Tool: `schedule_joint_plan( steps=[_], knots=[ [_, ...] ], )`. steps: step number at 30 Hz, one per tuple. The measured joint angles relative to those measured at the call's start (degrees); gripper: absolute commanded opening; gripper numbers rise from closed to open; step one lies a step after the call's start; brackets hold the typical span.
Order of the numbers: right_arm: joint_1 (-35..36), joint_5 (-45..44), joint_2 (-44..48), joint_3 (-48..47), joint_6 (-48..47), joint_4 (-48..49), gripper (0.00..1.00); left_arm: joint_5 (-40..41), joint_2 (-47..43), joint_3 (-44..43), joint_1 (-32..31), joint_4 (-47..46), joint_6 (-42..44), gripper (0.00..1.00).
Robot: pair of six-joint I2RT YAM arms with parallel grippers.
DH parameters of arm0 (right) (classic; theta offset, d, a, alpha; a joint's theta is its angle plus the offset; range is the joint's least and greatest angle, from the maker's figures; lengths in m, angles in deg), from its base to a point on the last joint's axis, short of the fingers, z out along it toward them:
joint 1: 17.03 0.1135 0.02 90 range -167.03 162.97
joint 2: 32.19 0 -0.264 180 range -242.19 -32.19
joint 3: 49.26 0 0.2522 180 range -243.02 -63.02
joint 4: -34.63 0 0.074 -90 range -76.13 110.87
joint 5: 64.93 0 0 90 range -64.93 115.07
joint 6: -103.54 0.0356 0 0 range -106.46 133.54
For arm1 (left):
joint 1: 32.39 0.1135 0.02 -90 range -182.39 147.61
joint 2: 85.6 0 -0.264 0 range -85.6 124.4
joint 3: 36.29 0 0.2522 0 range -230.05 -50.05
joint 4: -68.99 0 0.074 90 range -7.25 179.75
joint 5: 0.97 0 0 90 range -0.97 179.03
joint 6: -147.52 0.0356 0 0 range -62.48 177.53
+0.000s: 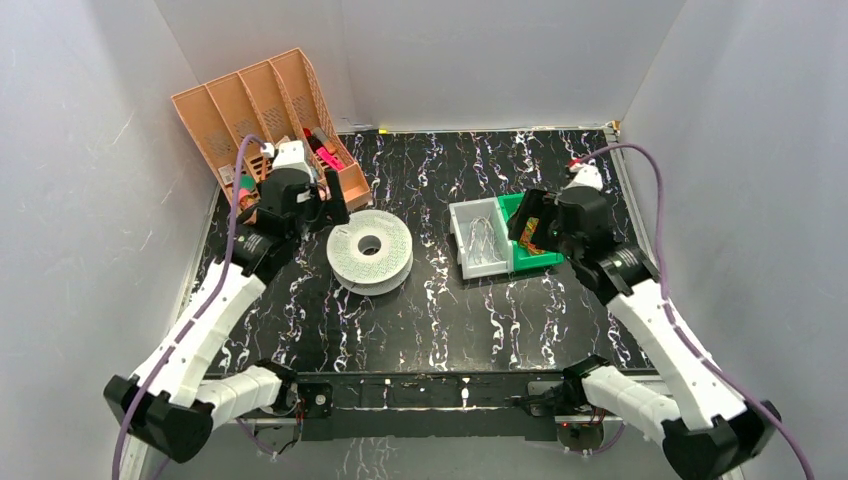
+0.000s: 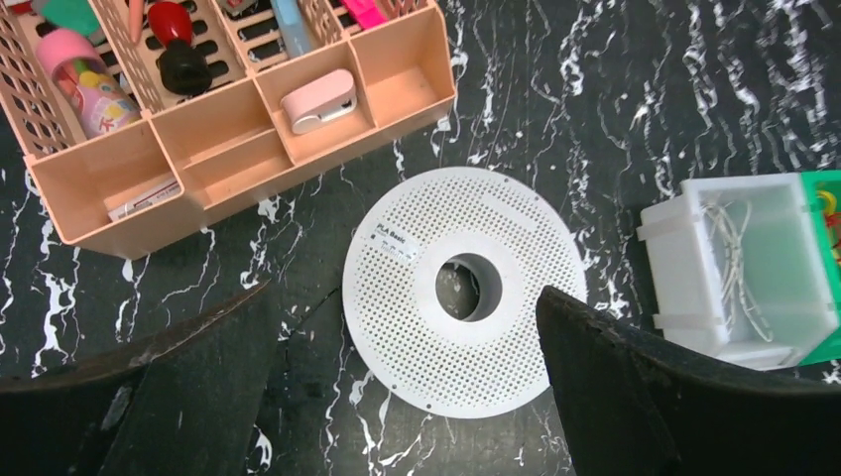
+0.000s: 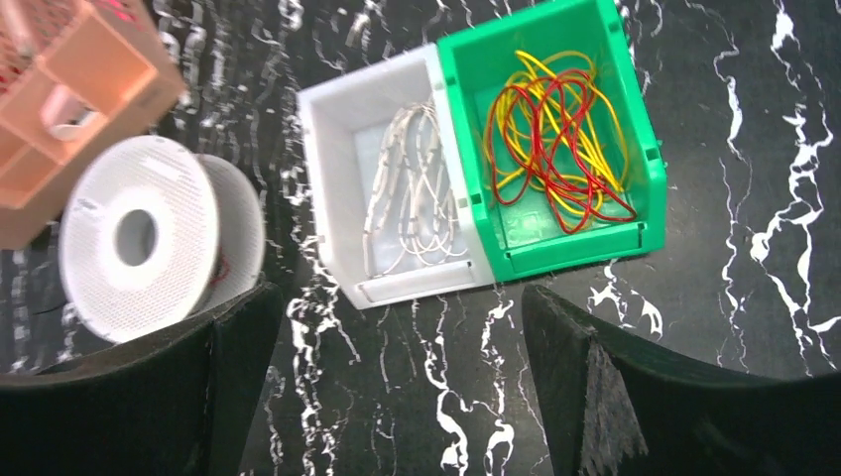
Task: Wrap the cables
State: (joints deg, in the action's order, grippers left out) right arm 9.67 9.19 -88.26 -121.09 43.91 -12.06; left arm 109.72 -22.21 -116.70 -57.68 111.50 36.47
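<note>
Cables (image 3: 555, 139), thin red wires tangled with yellow ones in loose loops, lie inside the green bin (image 3: 585, 253), which touches the white bin (image 3: 332, 169) on the tabletop (image 3: 714, 327). Right end effector (image 3: 397, 297) hovers above both bins, fingers spread wide, holding nothing. Left end effector (image 2: 402, 293) hangs over the white spool (image 2: 516, 238), equally spread and empty.

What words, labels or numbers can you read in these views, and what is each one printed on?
"PLA Basic": on the white perforated spool, beside its hub.
Print on the white slip in the peach organizer: too small to read.
Print on the pink bottle: blurred, unreadable.
</note>
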Motion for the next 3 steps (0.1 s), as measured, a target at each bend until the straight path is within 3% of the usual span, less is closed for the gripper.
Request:
schedule_joint_plan(
  steps=[3],
  knots=[
    [-0.1,1.2,5.1,0.3,-1.4,0.5,0.98,0.1,-2.7,1.1,0.0,-1.8,0.1,0.98]
  ],
)
